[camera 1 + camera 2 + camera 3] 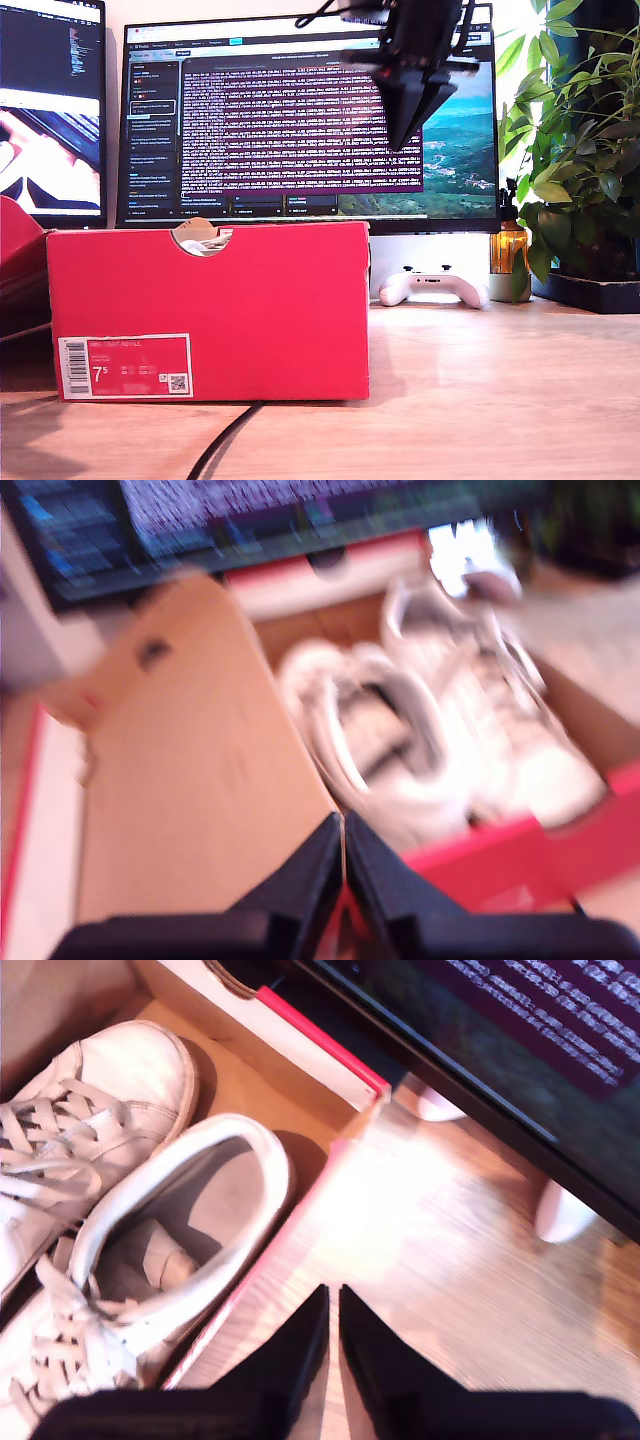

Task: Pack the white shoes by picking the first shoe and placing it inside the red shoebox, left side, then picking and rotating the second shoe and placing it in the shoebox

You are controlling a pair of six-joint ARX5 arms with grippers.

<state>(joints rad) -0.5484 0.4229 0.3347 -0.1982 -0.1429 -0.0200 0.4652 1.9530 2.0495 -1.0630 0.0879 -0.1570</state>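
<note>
The red shoebox [210, 300] stands at the exterior view's left, with a bit of white showing in its finger notch. Both white shoes [370, 740] [480, 700] lie side by side inside the shoebox [480, 860], seen blurred in the first wrist view. My first gripper [342, 830] hovers over the box's near wall, shut and holding nothing. The second wrist view shows both shoes [170, 1220] [90, 1110] lying opposite ways inside the box's red rim [320, 1045]. My second gripper [333, 1300] is shut and empty above the wood just outside that rim. A blurred dark gripper [410, 90] hangs high above the box's far end.
The box's brown lid flap [180, 780] lies open beside the shoes. Two monitors [300, 110] stand behind the box. A white game controller [433, 287], an amber bottle [508, 250] and a leafy plant [580, 150] fill the exterior view's right. A black cable [225, 440] crosses the front.
</note>
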